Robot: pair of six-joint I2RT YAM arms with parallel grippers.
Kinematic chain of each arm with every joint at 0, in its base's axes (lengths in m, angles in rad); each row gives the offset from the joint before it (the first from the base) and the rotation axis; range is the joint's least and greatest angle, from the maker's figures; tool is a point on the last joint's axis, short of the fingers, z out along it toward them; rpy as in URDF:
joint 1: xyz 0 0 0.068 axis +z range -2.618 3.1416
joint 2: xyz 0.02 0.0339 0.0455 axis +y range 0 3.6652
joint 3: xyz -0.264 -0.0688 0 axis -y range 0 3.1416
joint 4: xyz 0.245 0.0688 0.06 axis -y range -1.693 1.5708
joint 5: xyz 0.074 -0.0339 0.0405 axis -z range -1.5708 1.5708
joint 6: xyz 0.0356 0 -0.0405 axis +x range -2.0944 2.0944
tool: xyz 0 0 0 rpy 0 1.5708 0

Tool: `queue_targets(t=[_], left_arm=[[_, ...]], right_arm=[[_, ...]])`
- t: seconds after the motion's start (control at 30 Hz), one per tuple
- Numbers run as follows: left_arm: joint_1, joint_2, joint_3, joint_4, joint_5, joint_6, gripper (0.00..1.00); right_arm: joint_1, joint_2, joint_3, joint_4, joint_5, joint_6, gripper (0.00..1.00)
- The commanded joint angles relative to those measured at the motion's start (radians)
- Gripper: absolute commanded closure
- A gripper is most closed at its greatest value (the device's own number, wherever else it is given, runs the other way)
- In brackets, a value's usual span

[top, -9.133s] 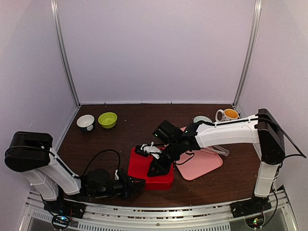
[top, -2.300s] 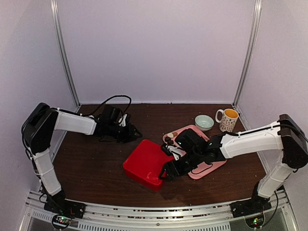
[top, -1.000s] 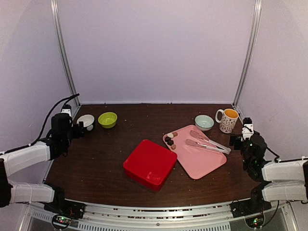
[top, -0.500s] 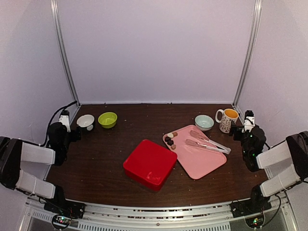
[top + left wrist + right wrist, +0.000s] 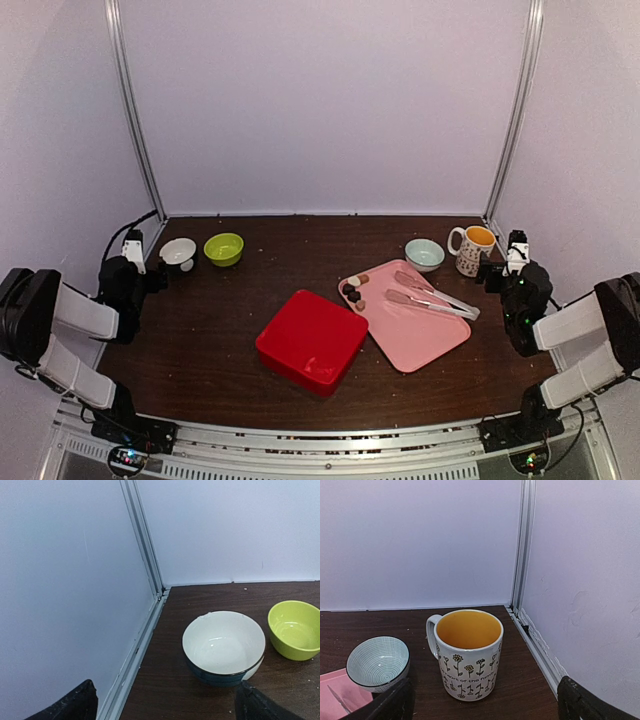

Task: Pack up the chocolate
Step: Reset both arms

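Note:
Several small chocolate (image 5: 352, 290) pieces, dark and light brown, lie on the far left corner of the pink tray (image 5: 420, 335). A red box (image 5: 311, 340) sits closed just left of the tray. My left gripper (image 5: 158, 274) is at the table's left edge, open and empty, and faces a white bowl (image 5: 223, 645). Over at the right edge, my right gripper (image 5: 492, 272) also stands open and empty, facing a flowered mug (image 5: 469, 652). Neither wrist view shows the chocolate.
Pale metal tongs (image 5: 430, 297) lie on the tray. A green bowl (image 5: 223, 248) stands beside the white bowl (image 5: 178, 252) at the back left. At the back right, a light blue bowl (image 5: 424, 253) sits next to the mug (image 5: 472, 248). Walls close in on both sides.
Both arms have folded back from a lower, stretched pose to the table's side edges and settled there. The tray has shifted slightly and the red box has turned to a slant.

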Motion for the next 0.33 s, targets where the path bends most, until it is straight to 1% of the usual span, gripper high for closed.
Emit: queue_targets(t=[0.0, 0.3], left_arm=[[0.006, 0.001, 0.008, 0.071, 0.000, -0.012, 0.02], [0.006, 0.001, 0.009, 0.073, -0.001, -0.013, 0.02]], right_arm=[[-0.007, -0.003, 0.013, 0.006, -0.010, 0.009, 0.00], [-0.007, -0.002, 0.017, -0.004, -0.013, 0.008, 0.00]])
